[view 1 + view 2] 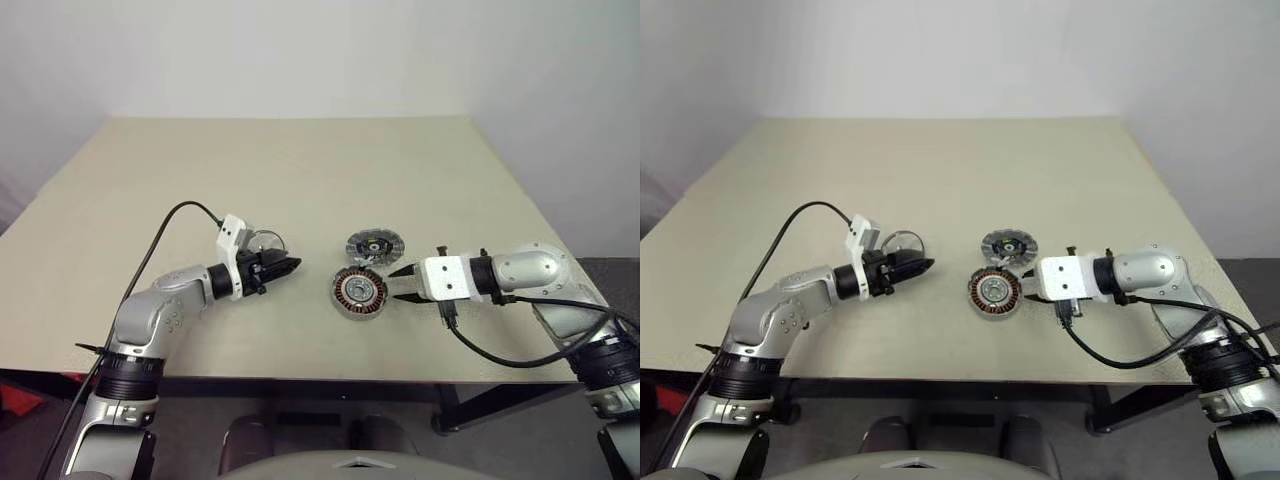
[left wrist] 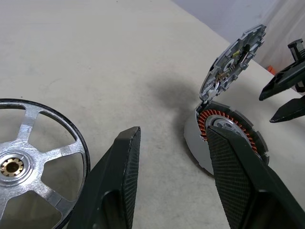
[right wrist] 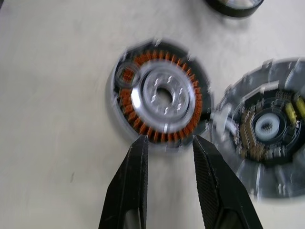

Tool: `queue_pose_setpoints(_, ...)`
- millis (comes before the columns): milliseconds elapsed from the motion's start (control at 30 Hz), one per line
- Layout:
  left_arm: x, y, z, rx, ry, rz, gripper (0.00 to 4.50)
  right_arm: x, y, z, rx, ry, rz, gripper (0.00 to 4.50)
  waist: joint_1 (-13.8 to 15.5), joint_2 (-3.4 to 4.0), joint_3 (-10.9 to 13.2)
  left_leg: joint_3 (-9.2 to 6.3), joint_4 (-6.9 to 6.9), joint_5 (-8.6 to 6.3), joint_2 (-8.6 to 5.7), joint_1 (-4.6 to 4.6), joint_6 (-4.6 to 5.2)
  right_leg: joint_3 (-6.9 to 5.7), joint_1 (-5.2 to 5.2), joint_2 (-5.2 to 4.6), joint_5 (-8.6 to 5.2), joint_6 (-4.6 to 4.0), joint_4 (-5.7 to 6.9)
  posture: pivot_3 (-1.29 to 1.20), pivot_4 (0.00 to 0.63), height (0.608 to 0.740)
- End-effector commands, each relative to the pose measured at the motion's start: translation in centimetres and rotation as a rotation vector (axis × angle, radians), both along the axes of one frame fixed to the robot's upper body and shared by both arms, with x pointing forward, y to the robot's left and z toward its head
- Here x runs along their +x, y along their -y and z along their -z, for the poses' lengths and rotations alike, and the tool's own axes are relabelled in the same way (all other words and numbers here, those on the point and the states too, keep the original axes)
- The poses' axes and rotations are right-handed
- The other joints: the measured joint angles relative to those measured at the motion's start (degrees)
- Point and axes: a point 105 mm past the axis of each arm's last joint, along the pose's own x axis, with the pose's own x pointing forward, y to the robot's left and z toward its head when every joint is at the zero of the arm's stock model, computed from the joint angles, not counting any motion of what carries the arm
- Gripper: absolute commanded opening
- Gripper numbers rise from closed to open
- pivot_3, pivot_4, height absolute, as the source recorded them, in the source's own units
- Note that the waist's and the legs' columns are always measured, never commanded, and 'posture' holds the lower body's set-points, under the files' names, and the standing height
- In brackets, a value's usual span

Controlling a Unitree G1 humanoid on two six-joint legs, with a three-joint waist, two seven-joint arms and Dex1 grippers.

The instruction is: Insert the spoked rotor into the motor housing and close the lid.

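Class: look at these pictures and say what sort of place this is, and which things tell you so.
Probably a robotics lab or test bench: a plain beige table against bare walls, with only the motor housing, lid and spoked rotor on it.

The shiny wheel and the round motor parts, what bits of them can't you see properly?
- Spoked rotor: left wrist view, cut off by the picture's edge, and a left gripper finger covers its rim.
- Motor housing: same view, partly behind the other finger.
- Lid: right wrist view, blurred and cut off by the edge.
- Lid's coloured marks: too small in the eye views.
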Motion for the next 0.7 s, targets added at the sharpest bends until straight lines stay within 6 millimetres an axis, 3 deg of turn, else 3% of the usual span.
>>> queue_pose_setpoints(33, 0.2, 0.6, -1.4, -0.026, 0.04, 0.023, 2.32, 1.9, -6.5, -2.2, 0.034, 0.042, -0.061, 1.59, -1.2, -0.01, 0.0, -0.01, 0.03, 0.03, 0.0, -0.02, -0.05, 0.0, -0.11, 0.0, 0.0, 0.0, 0.13, 0.0, 0.0, 0.74)
queue_pose_setpoints(100, 0.2, 0.6, -1.5, -0.027, 0.039, 0.02, 2.32, 2.0, -8.5, -2.4, 0.043, 0.033, -0.07, 1.59, -1.0, -0.02, 0.0, -0.06, 0.05, 0.19, -0.03, -0.19, -0.24, 0.04, -0.49, -0.01, 0.0, -0.04, 0.57, 0.0, 0.0, 0.74)
queue_pose_setpoints(233, 0.3, 0.3, -1.7, -0.026, 0.039, 0.01, 2.32, 1.8, -9.8, -2.5, 0.046, 0.024, -0.068, 1.59, 1.0, -0.09, 0.0, -0.11, 0.07, 0.24, 0.01, -0.3, -0.27, -0.05, -0.5, -0.03, -0.04, -0.15, 0.55, 0.0, 0.0, 0.74)
queue_pose_setpoints(700, 0.3, 0.3, -1.3, -0.032, 0.032, -0.006, 2.32, 2.0, -6.7, -2.7, 0.022, 0.005, 0.011, 1.59, 0.9, -0.1, 0.0, -0.09, 0.04, 0.25, 0.0, -0.33, -0.29, 0.01, -0.5, -0.03, -0.04, -0.13, 0.55, 0.0, 0.0, 0.74)
